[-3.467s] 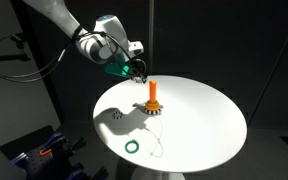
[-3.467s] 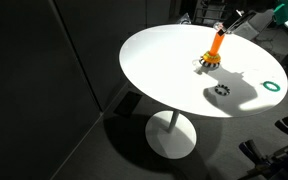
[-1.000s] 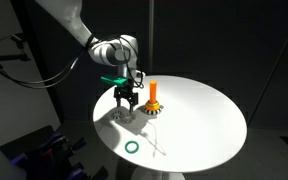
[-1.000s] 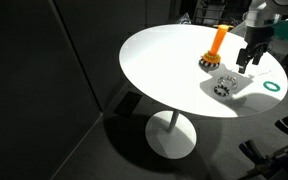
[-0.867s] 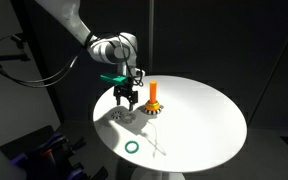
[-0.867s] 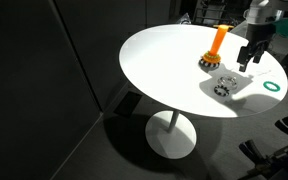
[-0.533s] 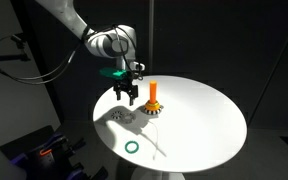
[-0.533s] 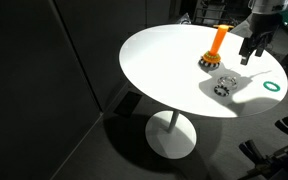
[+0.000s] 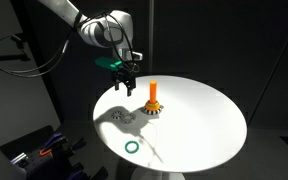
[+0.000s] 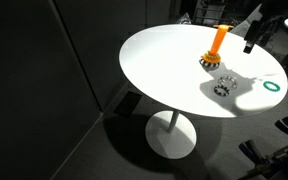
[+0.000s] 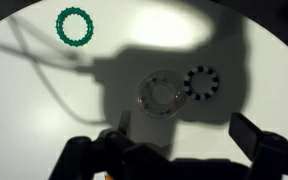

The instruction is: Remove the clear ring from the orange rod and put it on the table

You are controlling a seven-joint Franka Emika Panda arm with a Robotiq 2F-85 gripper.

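Observation:
The orange rod [image 9: 154,92] stands upright on its small round base on the white table [image 9: 199,125]; it also shows in an exterior view [image 10: 218,41]. The clear ring [image 9: 122,118] lies flat on the table beside the rod, apart from it, in both exterior views [image 10: 222,88]. In the wrist view it is a see-through disc [image 11: 161,95] with a dark speckled ring shape next to it. My gripper [image 9: 127,83] hangs above the table, clear of the ring, open and empty [image 10: 252,41] [image 11: 189,135].
A solid green ring [image 9: 132,147] lies near the table's edge [image 10: 272,86] [image 11: 75,26]. The arm's shadow falls across the tabletop around the clear ring. Dark floor and equipment surround the table.
The open gripper has risen from just above the clear ring to well above the table. The ring stays where it lay.

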